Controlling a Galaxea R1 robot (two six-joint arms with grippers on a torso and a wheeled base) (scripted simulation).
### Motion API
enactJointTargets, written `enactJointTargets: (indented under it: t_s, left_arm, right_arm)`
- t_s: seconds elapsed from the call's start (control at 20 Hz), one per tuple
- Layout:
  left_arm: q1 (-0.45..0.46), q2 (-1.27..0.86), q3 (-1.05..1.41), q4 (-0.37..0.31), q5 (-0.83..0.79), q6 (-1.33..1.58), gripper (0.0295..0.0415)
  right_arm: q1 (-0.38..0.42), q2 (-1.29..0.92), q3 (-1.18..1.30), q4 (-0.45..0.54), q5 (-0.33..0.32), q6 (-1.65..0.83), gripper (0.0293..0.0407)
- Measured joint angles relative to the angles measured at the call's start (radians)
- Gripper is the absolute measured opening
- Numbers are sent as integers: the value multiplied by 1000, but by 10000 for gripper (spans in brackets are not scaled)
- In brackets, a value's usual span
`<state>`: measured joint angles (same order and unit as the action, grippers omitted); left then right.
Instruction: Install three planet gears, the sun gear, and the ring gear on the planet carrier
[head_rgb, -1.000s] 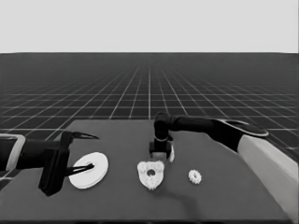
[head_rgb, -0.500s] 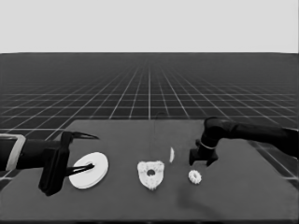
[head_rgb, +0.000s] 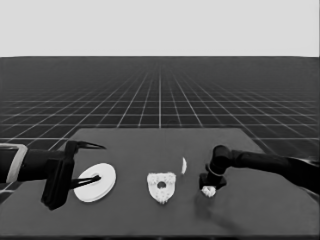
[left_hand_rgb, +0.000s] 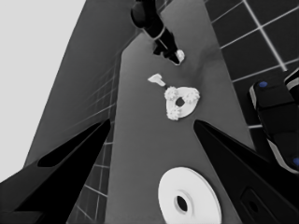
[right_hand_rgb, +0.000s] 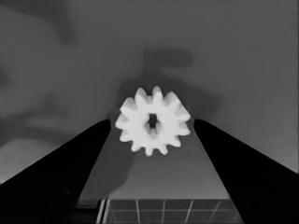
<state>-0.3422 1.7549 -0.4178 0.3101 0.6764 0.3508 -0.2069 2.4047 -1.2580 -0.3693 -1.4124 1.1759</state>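
Observation:
A small toothed gear (right_hand_rgb: 153, 120) lies flat on the table between the two fingers of my right gripper (right_hand_rgb: 152, 122), which is open, with a gap on each side. In the head view this gripper (head_rgb: 209, 187) stands right over that gear (head_rgb: 208, 191), right of the smaller round part (head_rgb: 161, 198). Three gears (left_hand_rgb: 172, 93) sit on the smaller round part (left_hand_rgb: 186, 110). The larger round part (head_rgb: 102, 185) lies at the left, under the fingers of my waiting left gripper (head_rgb: 100, 161), which is open.
A thin white piece (head_rgb: 183, 165) lies just behind and right of the smaller round part, close to the right arm (head_rgb: 260, 161). Dark machinery with blue lights (left_hand_rgb: 275, 116) shows past the table's edge in the left wrist view.
My right gripper has left the thin white piece, swung right and toward the front, and come down over the loose gear. The left arm has not moved.

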Motion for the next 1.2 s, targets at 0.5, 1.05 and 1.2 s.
enactJointTargets:
  t_s: [0.5,1.05,1.2]
  left_arm:
    - [0,0,0,0,0,0,385]
    - [0,0,0,0,0,0,385]
    - [0,0,0,0,0,0,385]
  right_arm:
    - [-2,1,-3,-2,2,-1,310]
    - [217,-48,123,195,-98,51,310]
    - [225,324,-4,191,-148,329,310]
